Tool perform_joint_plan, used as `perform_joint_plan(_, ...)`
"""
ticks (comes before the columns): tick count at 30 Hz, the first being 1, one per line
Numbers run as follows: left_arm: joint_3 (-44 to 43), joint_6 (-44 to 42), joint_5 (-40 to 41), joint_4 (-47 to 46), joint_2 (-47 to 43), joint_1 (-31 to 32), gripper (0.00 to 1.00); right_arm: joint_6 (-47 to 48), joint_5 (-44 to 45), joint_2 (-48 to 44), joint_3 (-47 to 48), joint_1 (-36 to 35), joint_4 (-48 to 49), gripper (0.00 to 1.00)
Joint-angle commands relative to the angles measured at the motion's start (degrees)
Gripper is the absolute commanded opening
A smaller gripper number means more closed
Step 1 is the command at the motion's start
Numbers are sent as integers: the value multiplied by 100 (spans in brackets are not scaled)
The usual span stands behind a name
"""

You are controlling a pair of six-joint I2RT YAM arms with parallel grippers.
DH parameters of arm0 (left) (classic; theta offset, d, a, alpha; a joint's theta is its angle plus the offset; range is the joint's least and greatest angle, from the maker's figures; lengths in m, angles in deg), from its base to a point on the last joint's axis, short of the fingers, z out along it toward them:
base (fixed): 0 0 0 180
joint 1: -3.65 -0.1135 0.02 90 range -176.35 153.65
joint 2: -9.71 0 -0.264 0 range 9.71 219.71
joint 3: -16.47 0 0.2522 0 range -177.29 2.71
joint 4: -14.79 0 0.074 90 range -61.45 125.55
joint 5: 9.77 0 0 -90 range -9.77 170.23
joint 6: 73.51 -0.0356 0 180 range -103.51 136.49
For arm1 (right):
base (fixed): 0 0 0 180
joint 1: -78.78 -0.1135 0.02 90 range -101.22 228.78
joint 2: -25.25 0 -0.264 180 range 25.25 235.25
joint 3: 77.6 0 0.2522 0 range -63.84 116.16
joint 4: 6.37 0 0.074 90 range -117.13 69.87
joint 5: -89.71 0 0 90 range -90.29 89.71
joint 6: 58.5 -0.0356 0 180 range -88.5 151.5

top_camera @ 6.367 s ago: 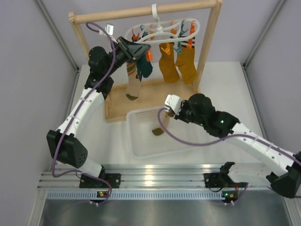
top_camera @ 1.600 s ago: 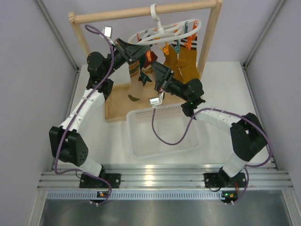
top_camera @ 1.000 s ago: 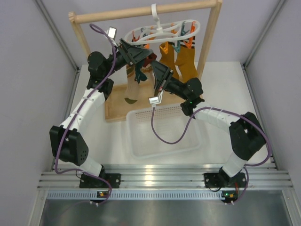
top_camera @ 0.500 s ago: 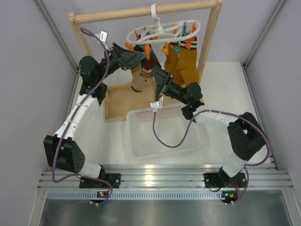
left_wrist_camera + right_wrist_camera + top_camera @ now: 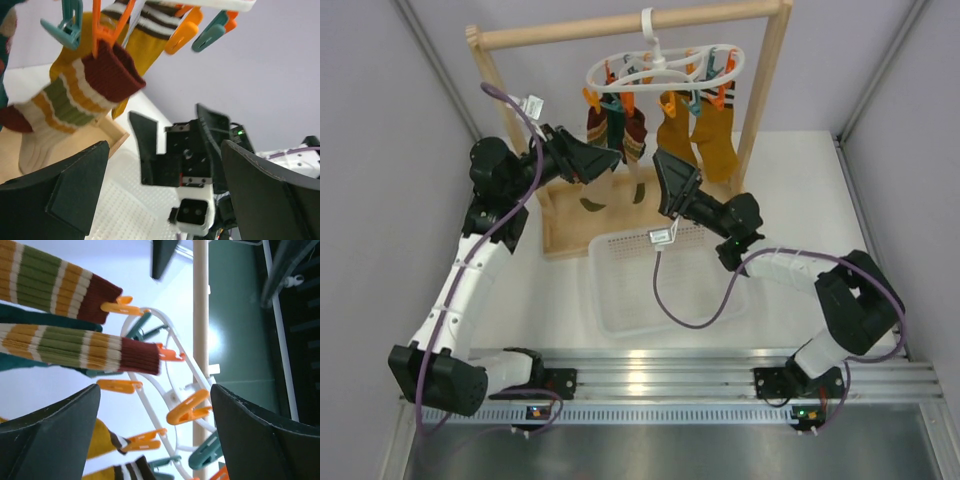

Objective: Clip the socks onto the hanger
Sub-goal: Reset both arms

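Observation:
The white oval hanger [image 5: 665, 62] hangs by its hook from the wooden rail. Two striped socks [image 5: 632, 128] hang clipped at its left side, with a dark teal sock [image 5: 612, 118] between them. My left gripper [image 5: 605, 160] is open, just left of and below these socks, touching none. My right gripper [image 5: 672, 182] is open too, below the hanger's middle and empty. The left wrist view shows a striped sock [image 5: 75, 95] held by an orange clip [image 5: 107, 27]. In the right wrist view both striped socks [image 5: 75, 347] hang from orange clips on the ring [image 5: 167, 390].
Two mustard socks [image 5: 705, 135] hang on the hanger's right side. A white perforated basket [image 5: 620, 310] lies in front of the frame's wooden base [image 5: 565, 235]. The frame's right post [image 5: 760, 90] stands near the right arm. Spare orange and teal clips [image 5: 192, 410] dangle free.
Both grippers opened, the right one in the last half second; the left one drew down and away from the hanger, and the right one rose toward it. The second striped sock now hangs from its clip. The left arm swung leftward.

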Motion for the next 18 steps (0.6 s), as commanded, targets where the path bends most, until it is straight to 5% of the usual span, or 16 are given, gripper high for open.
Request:
perform_joint_plan(1,-333,-1083,211,1551,-181,-41,98,-208,368,-690,-221,-58,218,91)
perform_joint_plan(5,-963,-1962,563,3308,-173,-59,98,-568,1524,-1550,-800,-224,-501,93)
perform_joint_plan(8,-1335,-2894,948,4540,-50,-59,98,-1515,2884,-2526,-821,-401,-2088,100)
perform_joint_plan(13,-1214,-3844,2116,5293,-94,-76,98,-4735,4647,-3450,119,-384,-6044,100)
perform_joint_plan(18,-694,-4231,2821,5320,-330,-85,98,-7384,4484,-4283,52,-24,-8226,100)
